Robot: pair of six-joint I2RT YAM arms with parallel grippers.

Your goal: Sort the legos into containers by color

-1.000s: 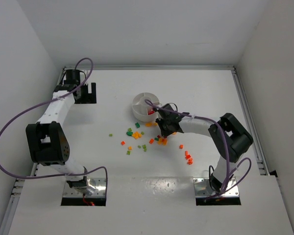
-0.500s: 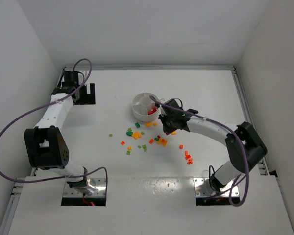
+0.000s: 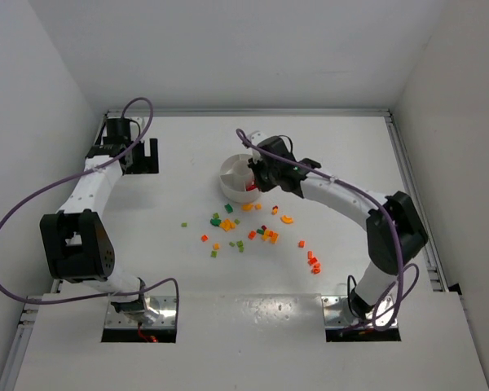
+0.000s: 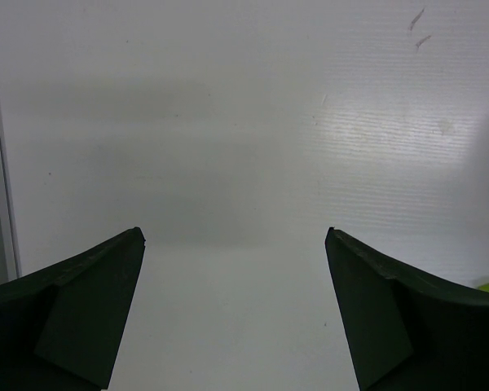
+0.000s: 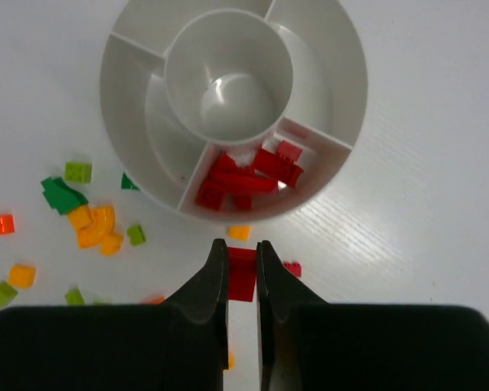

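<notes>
Here, a red lego point(image 5: 242, 277), judged light, rigid and slippery, is clamped across its flat sides by the right tool point(image 5: 241, 248).

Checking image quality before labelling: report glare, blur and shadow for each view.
Top external: even light, sharp. Left wrist: left pincer silhouetted, soft sheen on table. Right wrist: glare spot in the central cup of the dish; right pincer, holding a red lego, nearly black.
</notes>
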